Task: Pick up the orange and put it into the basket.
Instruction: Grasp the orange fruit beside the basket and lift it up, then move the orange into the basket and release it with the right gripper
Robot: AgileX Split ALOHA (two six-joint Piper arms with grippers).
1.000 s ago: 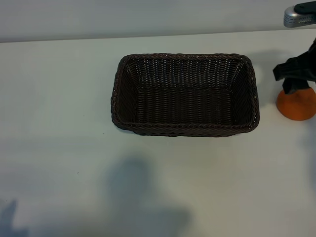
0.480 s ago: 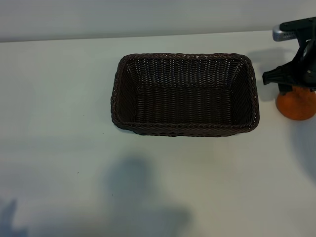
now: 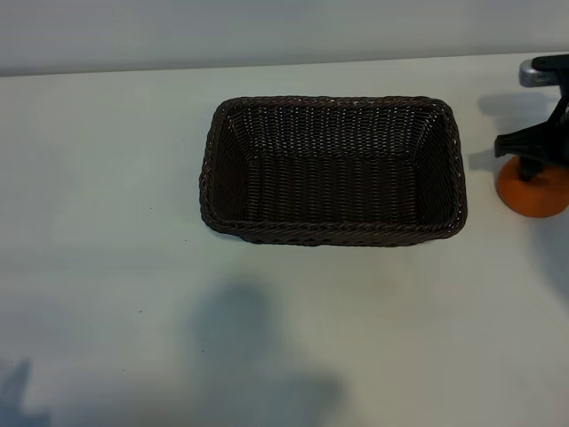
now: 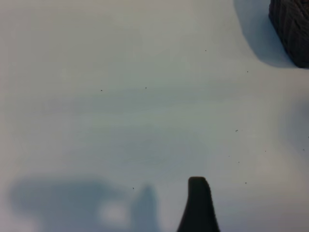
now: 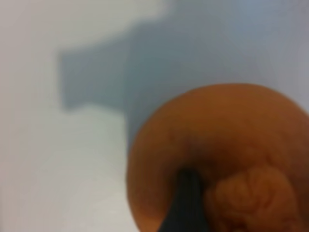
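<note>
Apparently a laboratory test bench: plain white tabletop (image 3: 107, 294), bare pale wall (image 3: 267, 31) behind, robot arm (image 3: 544, 71) at the table's edge, no furnishings.

a plain white tabletop (image 3: 107, 267) carries two things. a dark-brown woven wicker basket (image 3: 333, 233) sits toward the far edge, about midway across. an orange (image 3: 532, 191) rests on the tabletop near its right edge, just apart from the basket's right end.
</note>
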